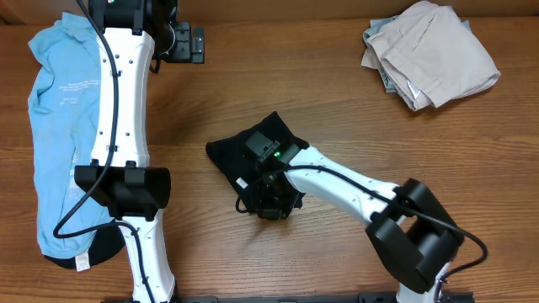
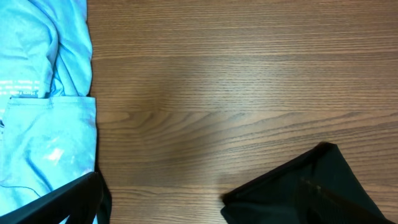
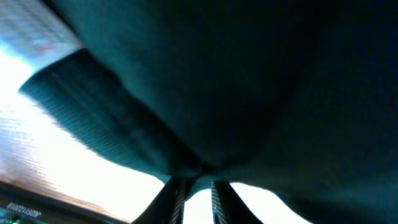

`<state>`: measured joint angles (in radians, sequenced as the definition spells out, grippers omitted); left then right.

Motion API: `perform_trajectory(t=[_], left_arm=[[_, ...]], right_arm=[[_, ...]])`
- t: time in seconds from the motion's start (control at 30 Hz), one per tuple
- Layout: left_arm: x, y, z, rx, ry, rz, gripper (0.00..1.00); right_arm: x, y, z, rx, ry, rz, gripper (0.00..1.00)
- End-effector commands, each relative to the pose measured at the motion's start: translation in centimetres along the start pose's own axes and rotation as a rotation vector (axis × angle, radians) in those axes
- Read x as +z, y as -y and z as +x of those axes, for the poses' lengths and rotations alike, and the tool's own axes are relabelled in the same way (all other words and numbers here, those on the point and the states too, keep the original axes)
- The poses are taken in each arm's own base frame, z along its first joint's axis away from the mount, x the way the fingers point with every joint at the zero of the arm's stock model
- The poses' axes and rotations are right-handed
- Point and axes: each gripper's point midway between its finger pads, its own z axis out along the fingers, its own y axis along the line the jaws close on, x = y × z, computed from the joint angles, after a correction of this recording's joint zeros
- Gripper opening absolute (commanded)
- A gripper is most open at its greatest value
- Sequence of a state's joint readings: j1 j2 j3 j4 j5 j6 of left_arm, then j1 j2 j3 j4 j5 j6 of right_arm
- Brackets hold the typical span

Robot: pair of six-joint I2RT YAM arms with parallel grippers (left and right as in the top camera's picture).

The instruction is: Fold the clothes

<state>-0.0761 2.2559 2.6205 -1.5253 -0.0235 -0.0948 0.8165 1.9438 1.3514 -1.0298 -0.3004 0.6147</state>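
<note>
Closest in, black garment fills the right wrist view, a fold pinched between the narrow right fingers. It lies bunched on the counter. Up-left of it, left fingers spread wide, holding nothing. Light blue T-shirt lies well left of it, beige garments far up-right.

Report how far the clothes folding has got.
Done: the beige clothes look roughly folded in a pile at the overhead view's top right. In hand: the right gripper is pinched on the black garment, which is bunched at the centre and not yet folded. Left: the blue T-shirt lies spread out unfolded along the left side, and the left gripper is open, holding nothing.
</note>
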Motion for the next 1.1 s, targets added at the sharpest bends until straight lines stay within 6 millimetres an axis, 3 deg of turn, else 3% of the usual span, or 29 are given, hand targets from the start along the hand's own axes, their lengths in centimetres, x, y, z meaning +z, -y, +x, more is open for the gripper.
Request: perform_trajectory(t=[0.0, 0.17, 0.23, 0.27, 0.37, 0.4, 0.57, 0.73, 0.83, 1.07], left_arm=[[0.5, -0.4, -0.1, 0.014, -0.007, -0.006, 1.0], [0.5, -0.5, 0.0, 0.013, -0.01, -0.007, 1.0], [0.5, -0.6, 0.1, 0.01, -0.016, -0.009, 1.0], [0.5, -0.7, 0.3, 0.01, -0.021, -0.01, 1.0], [0.5, -0.7, 0.5, 0.01, -0.03, -0.01, 1.0], [0.5, -0.7, 0.5, 0.009, -0.031, -0.01, 1.0], [0.5, -0.7, 0.6, 0.01, -0.033, -0.011, 1.0], [0.5, -1.0, 0.5, 0.01, -0.032, -0.029, 1.0], [0.5, -0.6, 0.3, 0.009, -0.024, -0.005, 1.0], [0.5, -0.1, 0.2, 0.009, -0.018, 0.025, 1.0]], right_arm=[[-0.1, -0.7, 0.4, -0.034, -0.042, -0.058, 0.09], [-3.6, -0.8, -0.5, -0.059, 0.012, -0.09, 0.09], [-5.9, -0.3, -1.2, -0.058, 0.049, -0.114, 0.15], [-7.0, 0.0, -1.5, -0.06, 0.069, -0.125, 0.24], [-9.2, 0.5, -2.7, -0.108, 0.137, -0.15, 0.66], [-9.4, 0.9, -3.3, -0.117, 0.156, -0.141, 0.7], [-7.5, 3.2, -5.4, -0.151, 0.196, -0.028, 0.78], [-4.1, 4.7, -5.5, -0.144, 0.113, 0.028, 0.79], [-3.0, 7.4, -6.9, -0.108, 0.122, 0.128, 0.88], [-1.1, 12.3, -10.8, 0.023, 0.136, 0.14, 0.89]])
